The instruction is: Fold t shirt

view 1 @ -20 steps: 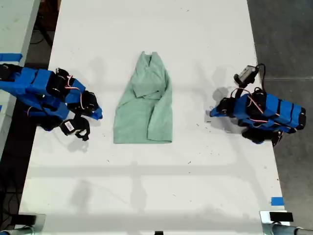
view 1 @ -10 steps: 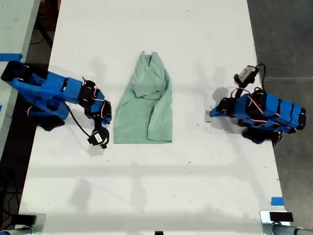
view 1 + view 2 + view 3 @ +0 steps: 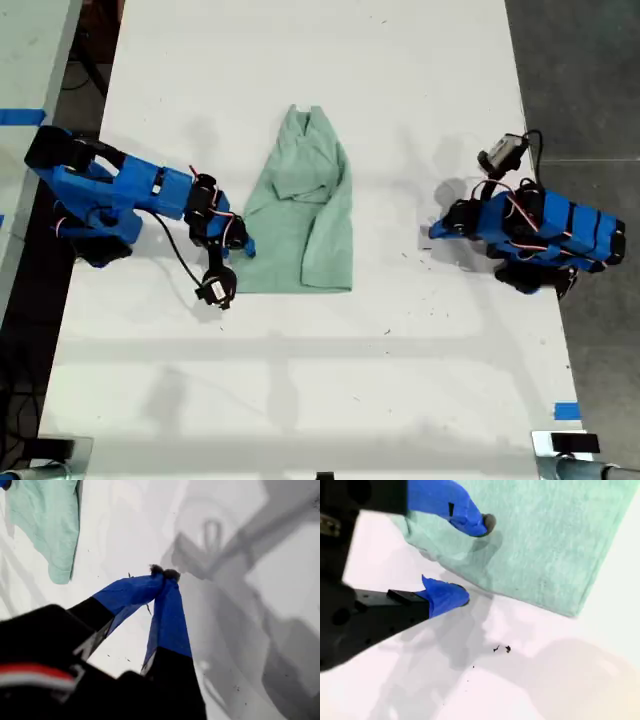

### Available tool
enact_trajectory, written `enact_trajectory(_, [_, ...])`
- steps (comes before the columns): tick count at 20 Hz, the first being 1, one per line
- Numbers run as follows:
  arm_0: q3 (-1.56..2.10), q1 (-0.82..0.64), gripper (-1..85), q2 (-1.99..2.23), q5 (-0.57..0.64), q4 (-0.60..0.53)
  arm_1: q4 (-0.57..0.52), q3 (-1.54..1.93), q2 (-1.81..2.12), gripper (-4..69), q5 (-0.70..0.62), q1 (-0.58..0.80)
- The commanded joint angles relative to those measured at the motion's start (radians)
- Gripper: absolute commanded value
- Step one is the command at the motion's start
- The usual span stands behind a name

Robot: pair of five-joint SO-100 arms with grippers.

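My second claw stands apart, jaws spread wide, right at the edge of the t shirt. One fingertip hangs over the mint-green cloth, and the other sits just off its border on the bare white surface. From the exterior view this second claw meets the wide hem end of the t shirt, near the corner. The garment tapers away from it to a narrow collar end, with a sleeve already lying folded in over the body. My first claw has its tips pressed together on nothing and is parked well apart from the t shirt, which lies on the far side from the second claw; the exterior view shows that first claw pointing toward the cloth. The main risk, as I judge it, is the pinch: the outer fingertip looks to be beside the fabric, not under it, so closing may scrape the surface and catch only a wrinkle, or nothing. If I push in to compensate, the limp cloth could bunch and undo the sleeve fold. With nothing pinning the opposite side, any lift or drag may slide the whole t shirt instead of folding it.
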Motion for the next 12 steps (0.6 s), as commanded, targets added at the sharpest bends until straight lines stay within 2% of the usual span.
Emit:
enact_trajectory(1, [-0.037, -0.038, 17.9, -0.031, 0.035, 0.0, 0.003, -0.012, -0.003, -0.9, -0.017, -0.002])
enact_trajectory(4, [-0.037, -0.051, 16.3, -0.086, 0.046, -0.009, 0.003, -0.012, -0.003, -0.9, -0.018, -0.005])
enact_trajectory(5, [-0.037, -0.058, 10.3, -0.097, 0.064, -0.017, 0.003, -0.012, -0.003, -0.9, -0.018, -0.005])
enact_trajectory(6, [-0.037, -0.063, -0.1, -0.106, 0.072, -0.028, 0.003, -0.012, -0.003, -0.9, -0.018, -0.005])
enact_trajectory(10, [-0.06, -0.051, -0.2, -0.091, 0.083, -0.02, 0.003, -0.012, -0.003, -0.9, -0.018, -0.006])
enact_trajectory(12, [-0.184, -0.046, -0.2, -0.084, 0.084, 0.106, 0.003, -0.012, -0.003, -0.9, -0.018, -0.006])
